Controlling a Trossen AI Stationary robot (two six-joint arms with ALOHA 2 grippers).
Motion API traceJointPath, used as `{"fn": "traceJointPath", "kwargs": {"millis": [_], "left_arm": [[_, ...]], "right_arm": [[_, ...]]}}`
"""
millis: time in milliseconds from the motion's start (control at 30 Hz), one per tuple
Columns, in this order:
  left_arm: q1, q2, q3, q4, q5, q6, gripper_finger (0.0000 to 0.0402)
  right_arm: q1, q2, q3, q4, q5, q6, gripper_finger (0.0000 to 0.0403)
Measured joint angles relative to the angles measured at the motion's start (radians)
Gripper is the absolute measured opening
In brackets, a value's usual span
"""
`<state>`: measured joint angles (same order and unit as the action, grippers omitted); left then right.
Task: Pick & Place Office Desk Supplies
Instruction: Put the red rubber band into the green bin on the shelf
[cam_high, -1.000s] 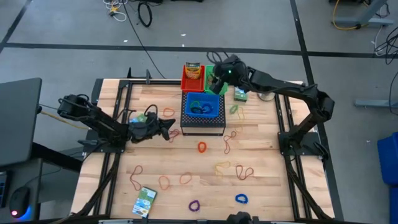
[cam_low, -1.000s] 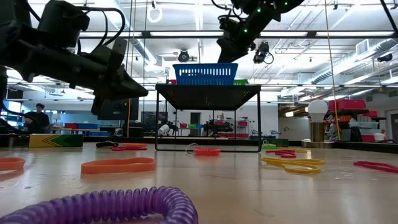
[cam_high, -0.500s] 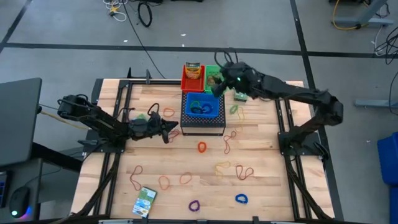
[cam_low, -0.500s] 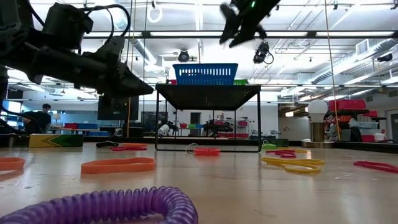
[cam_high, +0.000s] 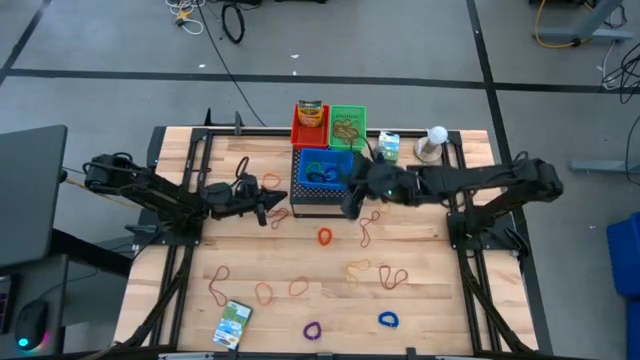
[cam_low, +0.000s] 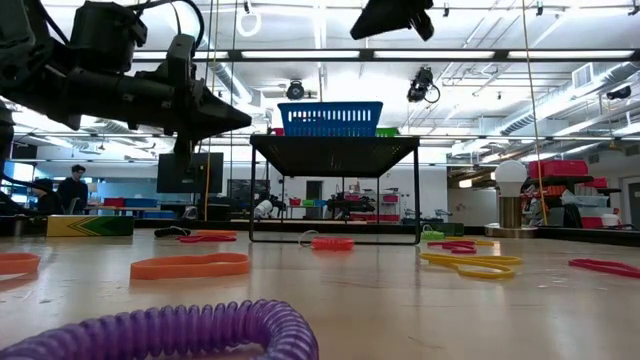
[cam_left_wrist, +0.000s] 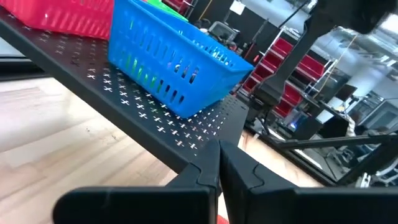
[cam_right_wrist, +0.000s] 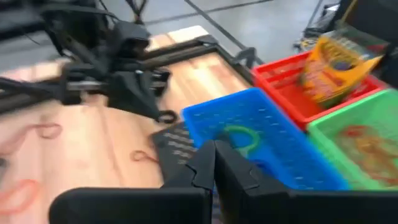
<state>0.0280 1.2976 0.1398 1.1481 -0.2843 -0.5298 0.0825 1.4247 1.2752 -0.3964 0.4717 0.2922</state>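
Observation:
Thin tan, orange and red rubber bands (cam_high: 324, 237) and small thick loops, purple (cam_high: 313, 329) and blue (cam_high: 388, 320), lie scattered on the wooden table. One green-white box (cam_high: 232, 323) lies near the front left, another (cam_high: 388, 148) at the back right. My left gripper (cam_high: 270, 207) hovers shut and empty, left of the black perforated box (cam_high: 325, 203). My right gripper (cam_high: 350, 200) is shut and empty above that box's right front corner, beside the blue basket (cam_high: 327, 170). The purple loop (cam_low: 170, 335) fills the low view's foreground.
A red basket (cam_high: 310, 125) and a green basket (cam_high: 347, 122) stand behind the blue one. A white ball on a stand (cam_high: 436, 140) is at the back right. Black frame rails (cam_high: 190, 200) run along both table sides.
My right gripper has swung from above the green basket toward the table's near edge and left, to the black box's right front corner, and has shut with nothing in it. My left gripper has risen a little.

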Motion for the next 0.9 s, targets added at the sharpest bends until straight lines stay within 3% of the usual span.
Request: {"fn": "traceJointPath", "kwargs": {"millis": [233, 533, 700, 800, 900], "left_arm": [[-0.002, 0.0, 0.0, -0.052, -0.009, -0.005, 0.0008], [-0.042, 0.0, 0.021, -0.113, 0.032, -0.017, 0.0008], [-0.048, 0.0, 0.103, -0.098, 0.206, -0.085, 0.0013], [-0.048, 0.0, 0.173, -0.099, 0.204, -0.09, 0.0018], [-0.037, 0.017, 0.256, -0.106, 0.195, -0.061, 0.002]], "right_arm": [[0.06, -0.013, -0.179, 0.168, -0.053, 0.121, 0.0008], [0.028, -0.024, -0.252, 0.163, -0.177, 0.144, 0.0004], [-0.004, -0.045, -0.252, 0.145, -0.187, 0.102, 0.0013], [-0.032, -0.063, -0.252, 0.123, -0.195, 0.058, 0.0012], [-0.067, -0.088, -0.252, 0.122, -0.269, -0.004, 0.0004]]}}
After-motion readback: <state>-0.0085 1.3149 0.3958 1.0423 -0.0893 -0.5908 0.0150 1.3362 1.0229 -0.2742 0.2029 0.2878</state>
